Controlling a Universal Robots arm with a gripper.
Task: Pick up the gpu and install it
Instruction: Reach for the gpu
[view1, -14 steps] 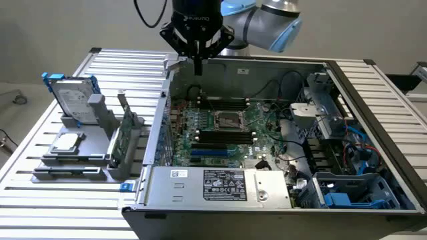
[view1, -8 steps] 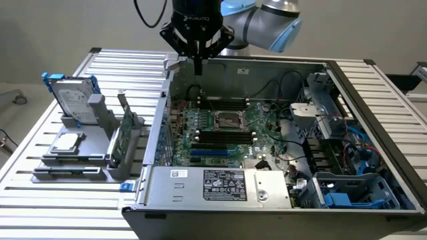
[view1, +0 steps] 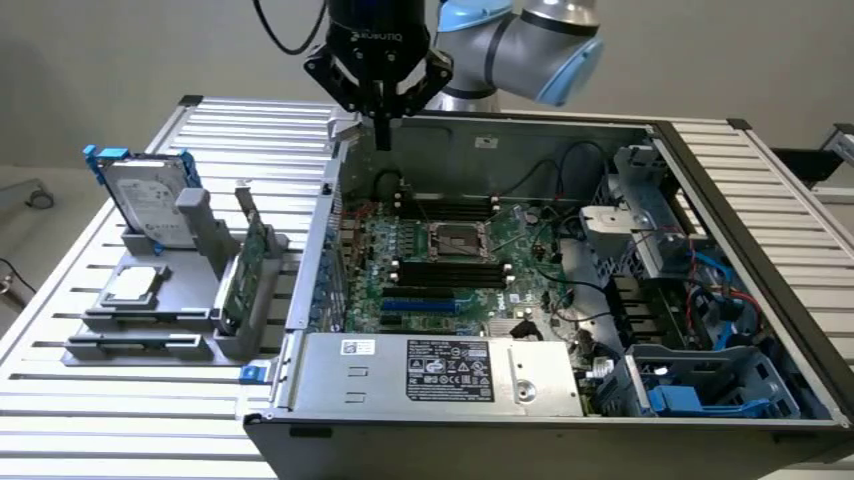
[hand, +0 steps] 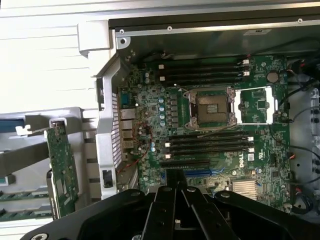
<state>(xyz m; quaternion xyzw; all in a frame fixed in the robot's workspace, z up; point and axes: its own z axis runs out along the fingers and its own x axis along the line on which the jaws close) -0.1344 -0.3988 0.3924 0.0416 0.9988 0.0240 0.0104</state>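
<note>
The gpu (view1: 248, 268), a thin green card with a silver end bracket, stands on edge in a grey holder (view1: 200, 300) on the table, at the exterior view's left of the open computer case (view1: 747, 220). My gripper (view1: 383, 138) hangs over the case's far corner on that left side, above the large green motherboard (view1: 441, 255), fingers pressed together and holding nothing. In the wrist view the shut gripper (hand: 180, 186) points down at the motherboard (hand: 210, 115), and the gpu (hand: 62, 170) sits outside the case wall.
A silver hard drive in a blue frame (view1: 140, 195) stands upright in the same holder, with a small square chip (view1: 134, 285) lying in front. A power supply (view1: 447, 372) fills the case's near side; cables and drive bays (view1: 694, 300) crowd the exterior view's right. The slatted table (view1: 80, 400) surrounds everything.
</note>
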